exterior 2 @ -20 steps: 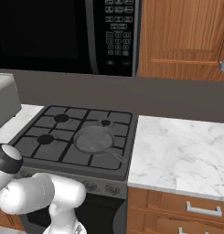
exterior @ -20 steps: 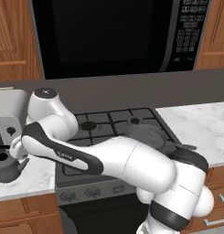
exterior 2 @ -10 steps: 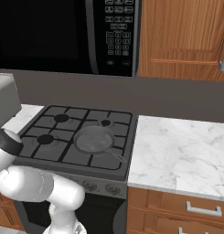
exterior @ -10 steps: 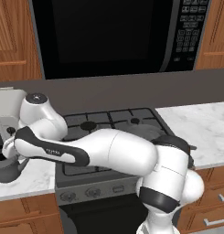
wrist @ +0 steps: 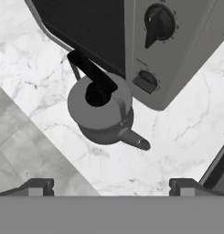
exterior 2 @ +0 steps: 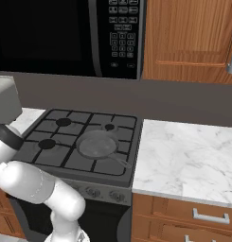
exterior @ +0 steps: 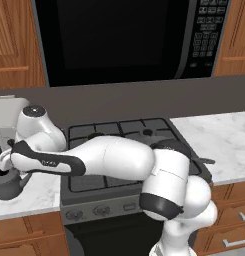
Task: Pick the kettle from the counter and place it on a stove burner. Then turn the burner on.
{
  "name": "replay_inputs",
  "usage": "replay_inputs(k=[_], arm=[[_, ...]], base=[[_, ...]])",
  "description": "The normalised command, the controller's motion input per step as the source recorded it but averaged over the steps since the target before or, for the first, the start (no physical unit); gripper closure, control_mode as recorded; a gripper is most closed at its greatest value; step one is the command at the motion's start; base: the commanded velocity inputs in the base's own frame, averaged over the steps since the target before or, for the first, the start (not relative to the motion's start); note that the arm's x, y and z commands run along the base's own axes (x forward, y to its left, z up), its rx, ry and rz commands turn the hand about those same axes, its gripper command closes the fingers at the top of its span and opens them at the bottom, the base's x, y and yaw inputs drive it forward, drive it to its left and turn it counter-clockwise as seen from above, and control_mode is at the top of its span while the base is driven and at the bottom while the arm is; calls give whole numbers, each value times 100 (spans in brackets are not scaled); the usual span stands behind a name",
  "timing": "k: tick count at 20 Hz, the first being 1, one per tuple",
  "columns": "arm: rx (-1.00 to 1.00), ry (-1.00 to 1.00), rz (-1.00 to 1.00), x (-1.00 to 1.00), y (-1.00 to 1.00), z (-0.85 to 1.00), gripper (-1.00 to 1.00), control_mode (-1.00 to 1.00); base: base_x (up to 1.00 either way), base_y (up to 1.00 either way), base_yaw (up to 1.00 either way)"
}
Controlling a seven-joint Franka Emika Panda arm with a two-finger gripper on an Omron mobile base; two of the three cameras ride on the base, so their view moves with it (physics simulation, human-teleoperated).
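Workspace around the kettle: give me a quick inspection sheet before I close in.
Surface: white marble counter, bare around the kettle.
Job's things: kettle upright on the counter, untouched, spout toward the stove; free stove burner at the back left.
Clutter: grey pan sits on the front right grate; grey toaster oven right beside the kettle.
Grippers: gripper above the kettle, jaws wide open, holding nothing.
Cables: nothing seen.
Surroundings: black microwave above the stove, wooden cabinets to either side.
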Motion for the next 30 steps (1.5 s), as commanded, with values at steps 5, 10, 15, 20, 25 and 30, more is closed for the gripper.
replay_inputs(k=[5, 10, 15, 20, 25, 30], arm=[[0, 0, -2, 30, 35, -17, -100, -100], [0, 0, 0, 33, 32, -13, -100, -100], [0, 0, 0, 34, 32, -11, -100, -100], [0, 0, 0, 29, 31, -20, -100, -100], [0, 0, 0, 25, 29, -30, -100, -100], [0, 0, 0, 27, 20, -32, -100, -100]], base=[[0, 0, 0], [0, 0, 0], [0, 0, 0], [0, 0, 0], [0, 0, 0], [0, 0, 0]])
